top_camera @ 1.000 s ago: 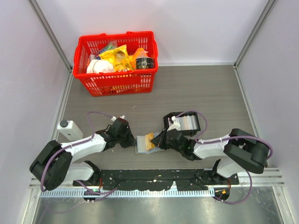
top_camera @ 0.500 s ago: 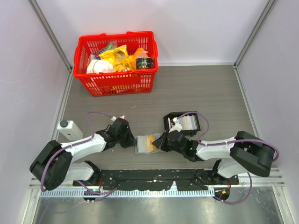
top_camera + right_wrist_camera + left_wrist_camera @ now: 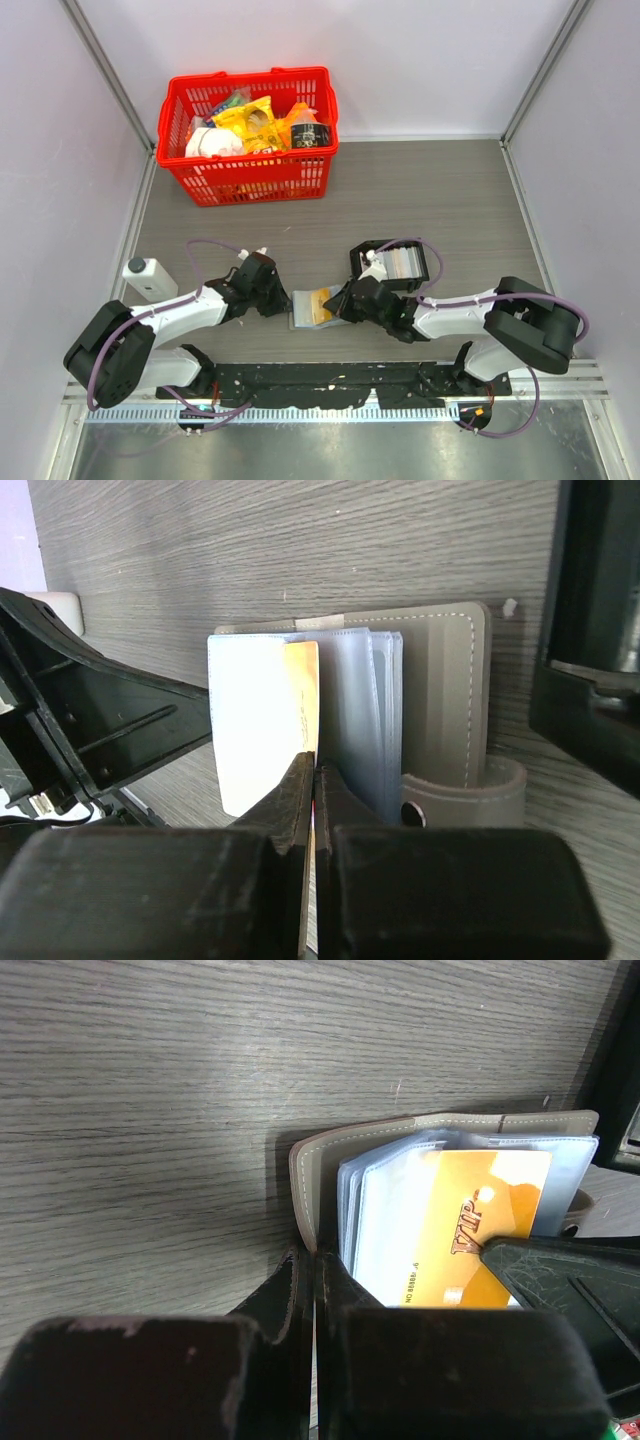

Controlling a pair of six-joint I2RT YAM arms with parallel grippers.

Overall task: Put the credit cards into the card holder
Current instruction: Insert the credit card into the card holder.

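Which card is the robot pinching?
The orange card at the card holder, pinched edge-on by the right gripper. The pale cards lie apart in the black tray.

Concealed and cut-off items around the card holder

Card holder (image 3: 310, 1175): the left edge is covered by the blurred fingers of the left gripper (image 3: 312, 1260), which are closed on its cover. Orange card (image 3: 470, 1230): one corner is covered by a finger of the right gripper (image 3: 313, 765), which is pinched on it. The small print beside "VIP" cannot be read. In the right wrist view its face is screened by a pale sleeve, and only a strip is seen. Black tray (image 3: 590, 630): cut off by the picture's edge. Basket (image 3: 250, 175): contents too small to be named.
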